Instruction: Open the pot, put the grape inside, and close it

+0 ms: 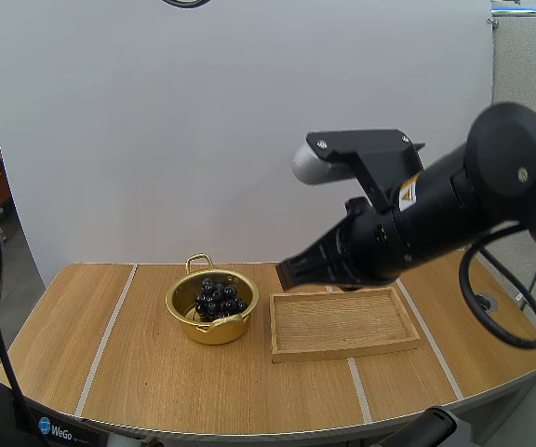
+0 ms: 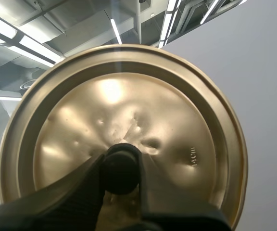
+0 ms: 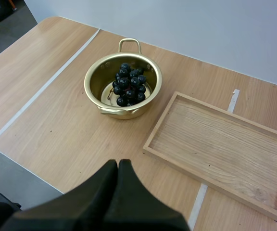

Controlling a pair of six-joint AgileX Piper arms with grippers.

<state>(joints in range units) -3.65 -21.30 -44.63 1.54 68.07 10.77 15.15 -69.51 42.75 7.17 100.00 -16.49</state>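
— Gold-coloured lid (image 2: 129,110) first: what is being hidden there?
— Its near rim is being covered by the left gripper's (image 2: 120,166) own fingers (image 2: 76,197). Where it is hanging in relation to the table (image 1: 138,372) cannot be told.
— And that gripper's grasp?
— Its two fingers are clamping the lid's black knob (image 2: 121,175) between their tips, one on each side. The lid is being held off the pot (image 1: 214,331), its knob side turned toward the gripper.
— How is the right arm standing?
— It is reaching in from the right of the high view, sloping down and to the left. It is covering part of the far edge of the wooden tray (image 1: 342,326) and the table behind it. The right gripper (image 1: 293,271) is hanging above the table near the tray's far left corner.
— Its fingers?
— They are lying pressed together as one dark wedge, gripping nothing.
— The pot and the fruit?
— The pot is sitting open on the table just left of the tray, not touching it. The bunch of dark grapes (image 1: 220,298) is lying inside it. The far handle is standing clear; the near one is proving hard to make out from above.
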